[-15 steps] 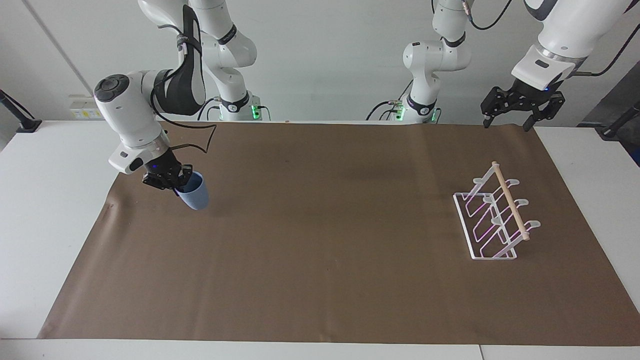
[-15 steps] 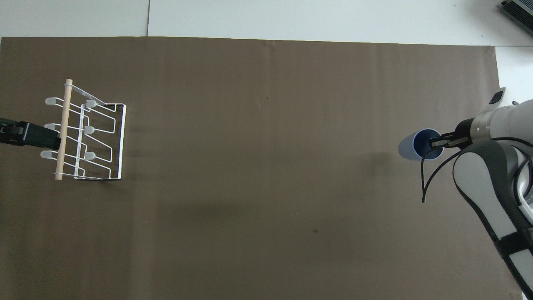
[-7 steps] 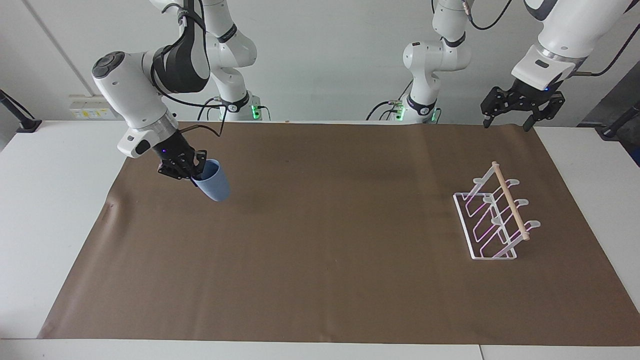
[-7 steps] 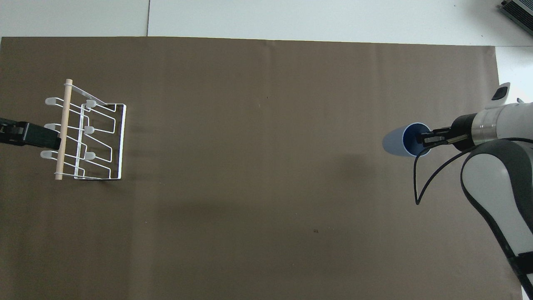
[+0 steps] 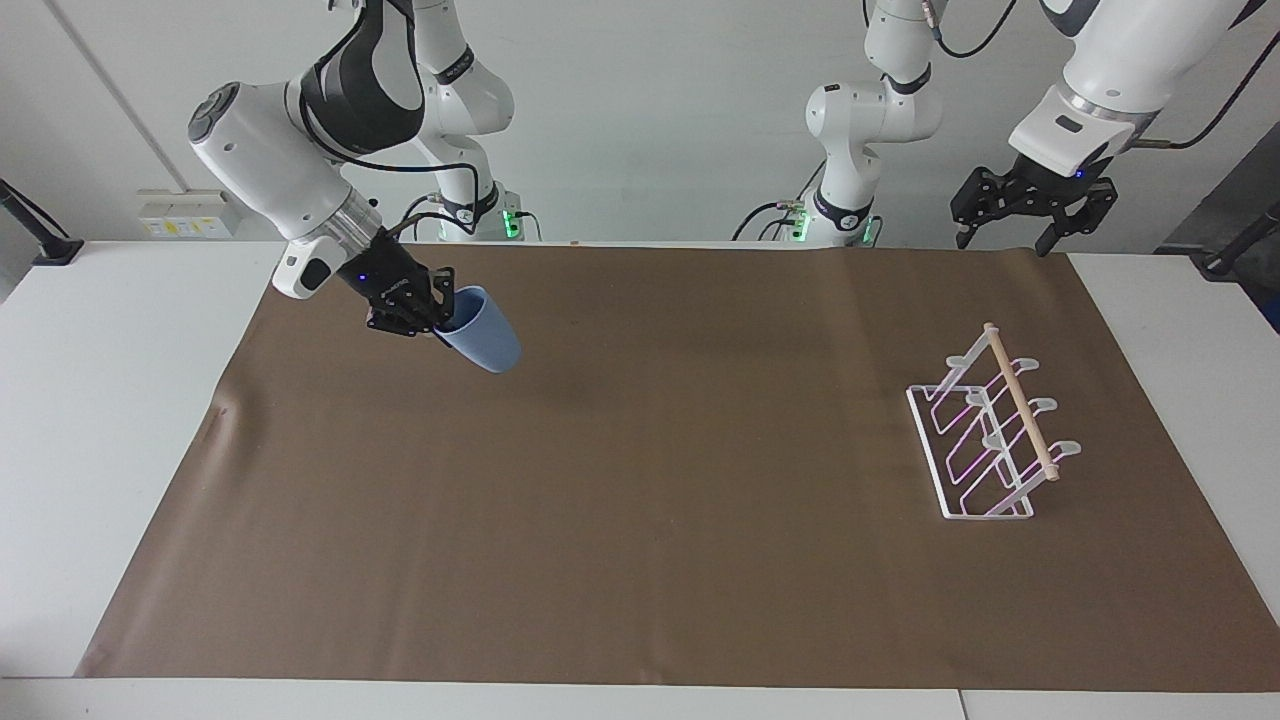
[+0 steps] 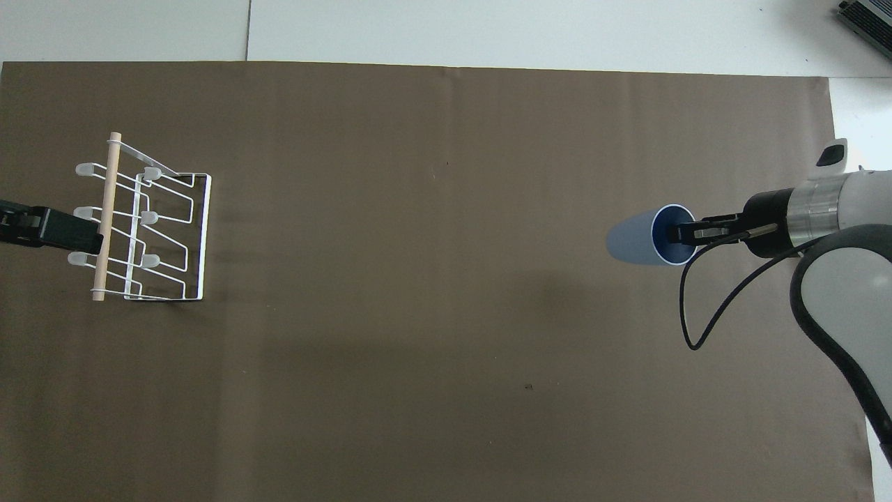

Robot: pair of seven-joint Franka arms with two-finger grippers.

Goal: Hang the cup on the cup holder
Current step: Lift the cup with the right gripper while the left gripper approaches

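Cup (image 5: 483, 338) higher, more tilted than before — in right pincer (image 5: 437, 318)

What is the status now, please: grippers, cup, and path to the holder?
Right gripper shut on cup, airborne, tilted, over the mat. Left gripper open, waiting above mat edge near holder. Holder empty; nothing between.

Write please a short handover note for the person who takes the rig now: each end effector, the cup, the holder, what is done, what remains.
Right end effector: shut on the cup's rim, cup tilted in the air over the brown mat, at the right arm's end.
Left end effector: open, waiting above the mat's edge.
Cup holder: on the mat, at the left arm's end, no cup on it.
Done: cup lifted.
Left: carry it across, hang it.
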